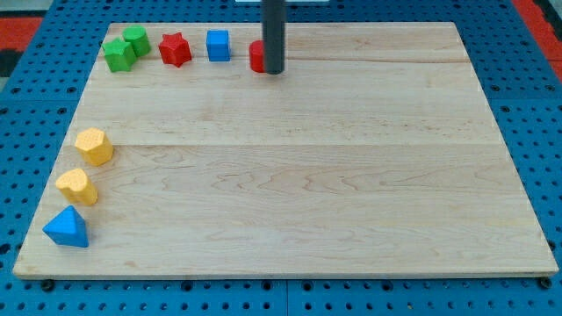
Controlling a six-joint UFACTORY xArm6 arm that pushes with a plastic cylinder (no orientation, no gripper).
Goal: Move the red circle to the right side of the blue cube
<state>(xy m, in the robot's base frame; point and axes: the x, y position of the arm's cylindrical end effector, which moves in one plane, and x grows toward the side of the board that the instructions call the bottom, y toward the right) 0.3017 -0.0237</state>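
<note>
The red circle (256,56) lies near the view's top, partly hidden behind my rod. The blue cube (218,45) sits just to its left, with a small gap between them. My tip (274,72) is down on the board at the red circle's right edge, touching or almost touching it.
A red star (175,49) lies left of the blue cube. Two green blocks (126,48) sit at the top left corner. Two yellow blocks (94,146) (76,186) and a blue triangle (68,228) lie along the left edge of the wooden board (351,175).
</note>
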